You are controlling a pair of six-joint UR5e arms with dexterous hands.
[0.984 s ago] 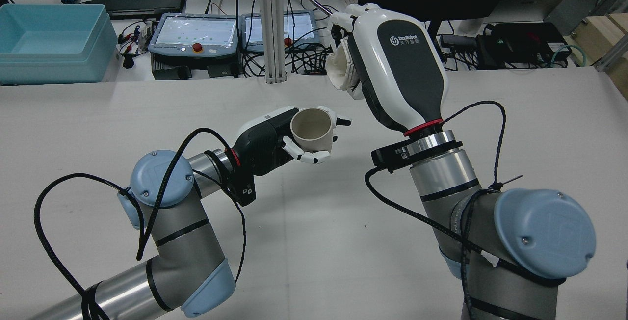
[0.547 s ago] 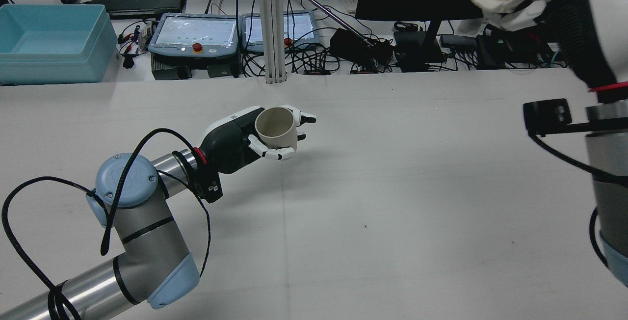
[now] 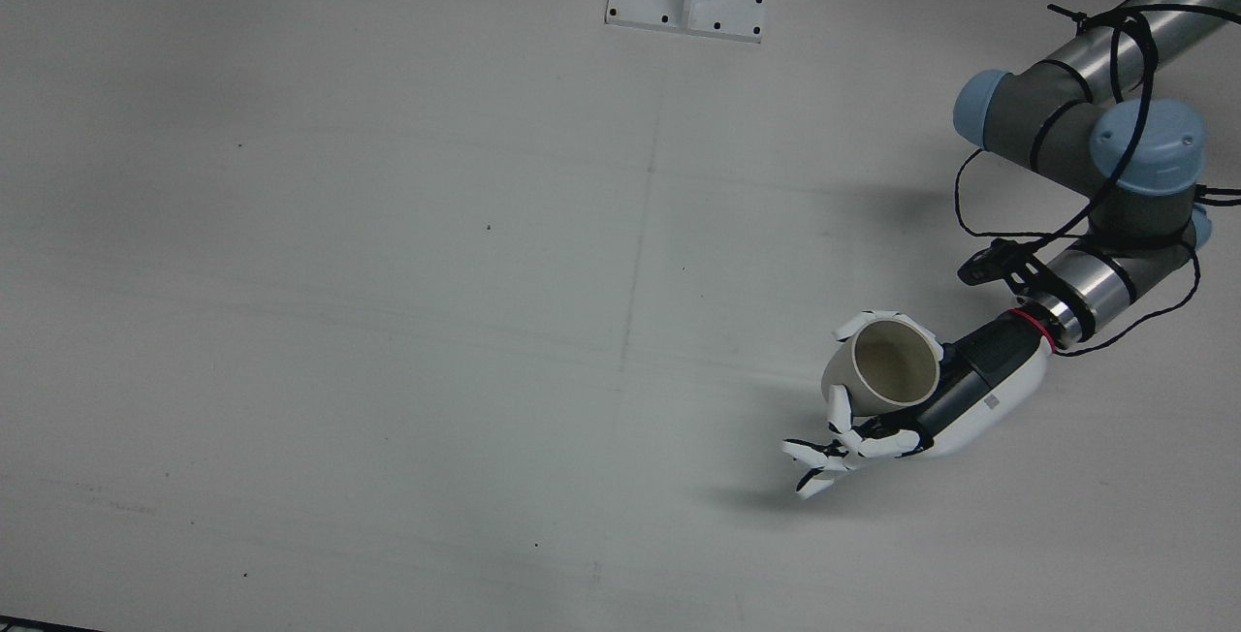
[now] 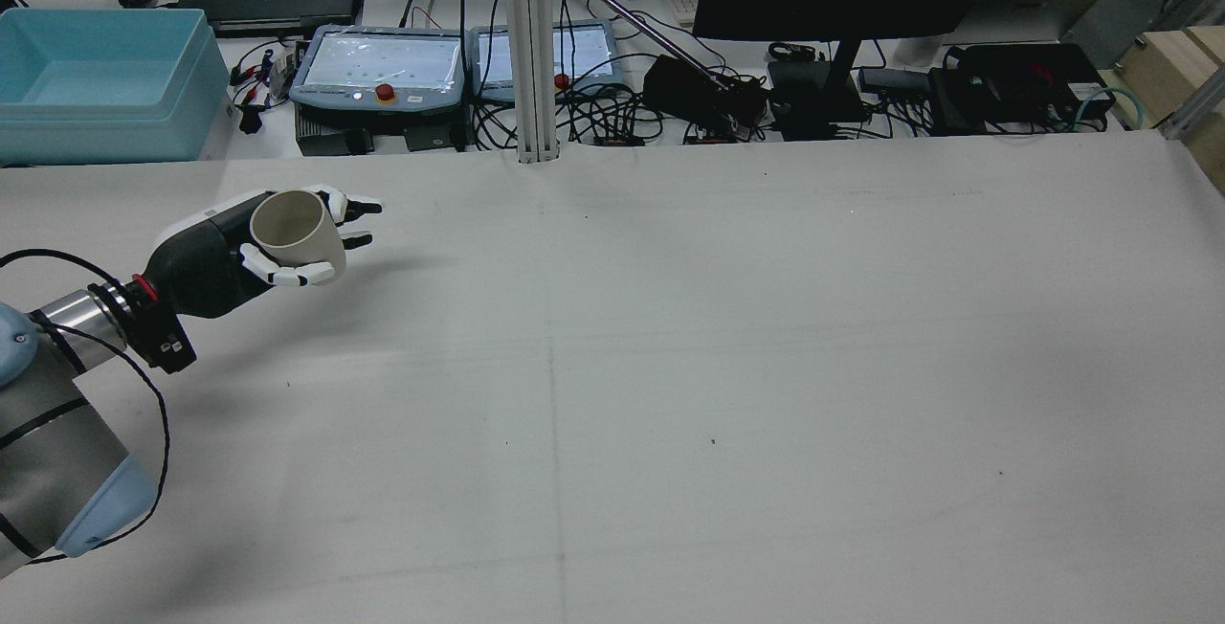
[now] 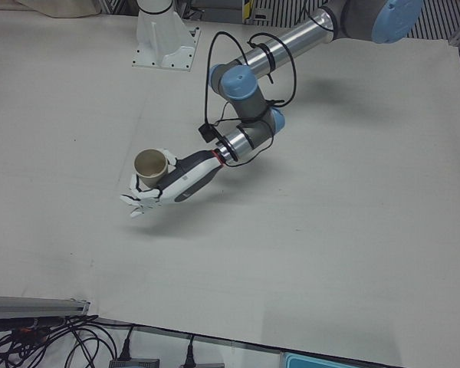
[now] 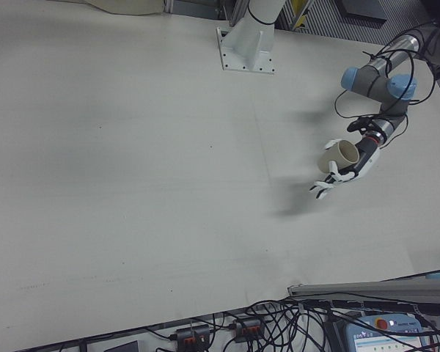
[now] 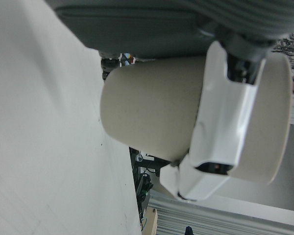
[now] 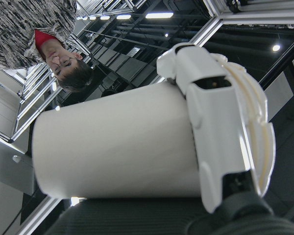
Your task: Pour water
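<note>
Cups are far apart, so no pour is possible yet. My left hand (image 4: 239,256) is wrapped around a beige cup (image 4: 292,227), upright, mouth open, well above the table (image 4: 670,366) at its left side. My right hand (image 8: 225,137) clasps a white cup (image 8: 117,147), seen only in its own camera, aimed at the ceiling. Next: move the cups further apart. Table between is bare; teach pendants (image 4: 378,69) sit beyond.

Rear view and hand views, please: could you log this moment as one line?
left hand: shut on beige cup, above table | right hand: shut on white cup, outside the fixed views
</note>
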